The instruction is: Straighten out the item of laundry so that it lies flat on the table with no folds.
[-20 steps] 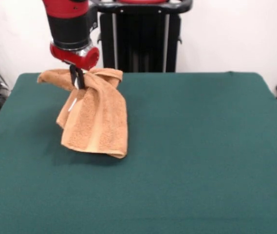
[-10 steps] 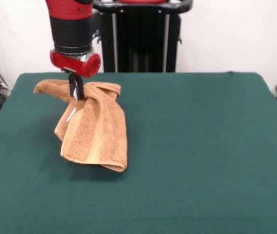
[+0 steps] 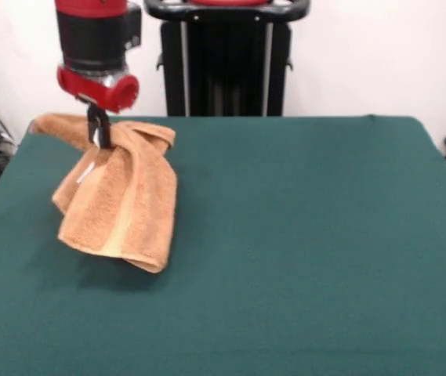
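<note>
Nearest the camera, the dark green worktop runs bare across the lower part of the frame and the whole right half. Left of centre, the lower hem of the orange-tan towel hangs at a slant, its lowest corner pointing down and right, with a faint shadow on the green cloth beneath it. Whether that corner touches the worktop cannot be told. The towel is folded over itself lengthwise and rumpled, with a paler band along the bottom edge. A small white tag shows on its left edge, below the grip point. Higher up, the cloth bunches into a ridge that spreads left and right at the upper left of the frame. The hand is clamped on this ridge, its dark fingers pointing straight down. Above it the red wrist collar and the black and red arm rise vertically out of the top edge.
</note>
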Robot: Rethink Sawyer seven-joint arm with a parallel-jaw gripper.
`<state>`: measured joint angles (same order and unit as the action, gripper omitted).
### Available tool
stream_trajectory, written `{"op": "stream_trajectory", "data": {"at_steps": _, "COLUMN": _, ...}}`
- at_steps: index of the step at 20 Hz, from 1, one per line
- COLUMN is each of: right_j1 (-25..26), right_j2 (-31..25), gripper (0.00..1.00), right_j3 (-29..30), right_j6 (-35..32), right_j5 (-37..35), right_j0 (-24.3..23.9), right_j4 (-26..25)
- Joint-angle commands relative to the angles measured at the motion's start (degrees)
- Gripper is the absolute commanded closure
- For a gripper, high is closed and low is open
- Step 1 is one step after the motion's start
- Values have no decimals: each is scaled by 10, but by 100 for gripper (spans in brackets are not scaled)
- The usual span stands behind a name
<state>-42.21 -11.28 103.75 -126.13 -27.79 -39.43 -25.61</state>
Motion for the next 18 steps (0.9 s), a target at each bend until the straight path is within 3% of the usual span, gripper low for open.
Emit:
{"op": "stream_trajectory", "data": {"at_steps": 1, "right_j1": -107, "right_j2": -210, "gripper": 100, "right_j3": 101, "right_j6": 43, "right_j5": -2, "right_j0": -117, "right_j4": 154}}
{"op": "stream_trajectory", "data": {"at_steps": 3, "right_j1": -95, "right_j2": -249, "gripper": 100, "right_j3": 114, "right_j6": 20, "right_j5": 110, "right_j0": -138, "right_j4": 123}}
{"op": "stream_trajectory", "data": {"at_steps": 7, "right_j1": -90, "right_j2": -264, "gripper": 100, "right_j3": 126, "right_j6": -29, "right_j5": 227, "right_j0": -140, "right_j4": 76}}
{"op": "stream_trajectory", "data": {"at_steps": 9, "right_j1": -93, "right_j2": -262, "gripper": 100, "right_j3": 131, "right_j6": -54, "right_j5": 245, "right_j0": -132, "right_j4": 78}}
{"op": "stream_trajectory", "data": {"at_steps": 13, "right_j1": -70, "right_j2": -325, "gripper": 100, "right_j3": 147, "right_j6": -77, "right_j5": 265, "right_j0": -163, "right_j4": 104}}
{"op": "stream_trajectory", "data": {"at_steps": 16, "right_j1": -99, "right_j2": -287, "gripper": 100, "right_j3": 139, "right_j6": -80, "right_j5": 243, "right_j0": -132, "right_j4": 114}}
{"op": "stream_trajectory", "data": {"at_steps": 18, "right_j1": -124, "right_j2": -222, "gripper": 100, "right_j3": 122, "right_j6": -68, "right_j5": 199, "right_j0": -87, "right_j4": 117}}
